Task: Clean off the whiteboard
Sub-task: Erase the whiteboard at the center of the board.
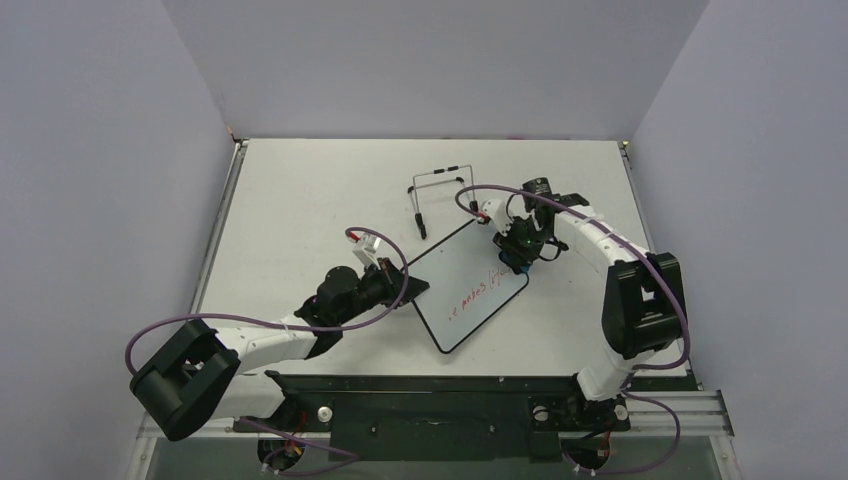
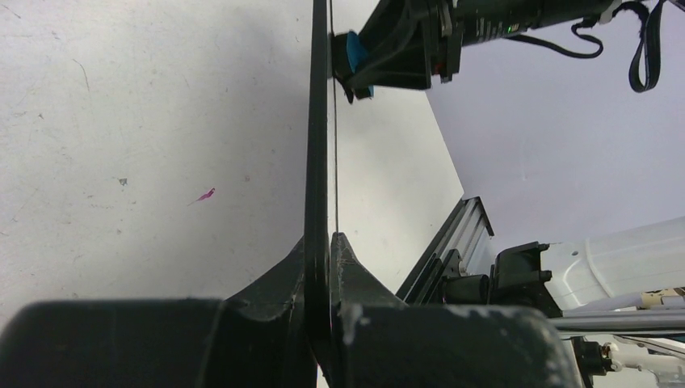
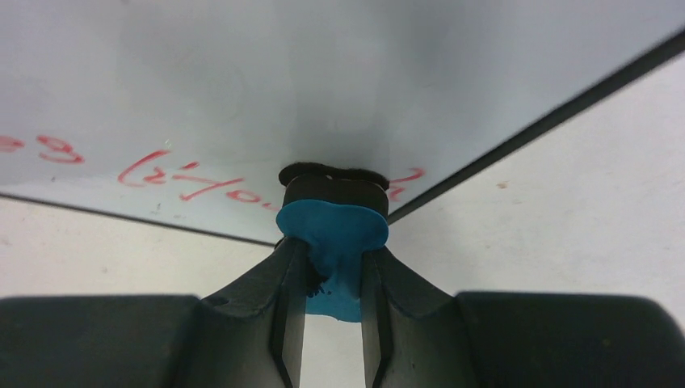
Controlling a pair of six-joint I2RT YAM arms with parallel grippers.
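The whiteboard (image 1: 468,285) is a small white board with a thin black frame and red handwriting near its right edge. My left gripper (image 1: 408,286) is shut on its left corner; in the left wrist view the board's edge (image 2: 318,121) runs up from between the jaws of my left gripper (image 2: 329,242). My right gripper (image 1: 516,256) is shut on the small blue eraser (image 3: 333,230), whose black felt presses on the board's surface (image 3: 242,89) by the red writing. The eraser also shows in the left wrist view (image 2: 356,56). My right gripper (image 3: 333,242) sits at the board's right edge.
A silver wire stand (image 1: 437,195) stands on the white table (image 1: 300,200) behind the board. Grey walls enclose the table on three sides. A black rail (image 1: 440,385) runs along the near edge between the arm bases.
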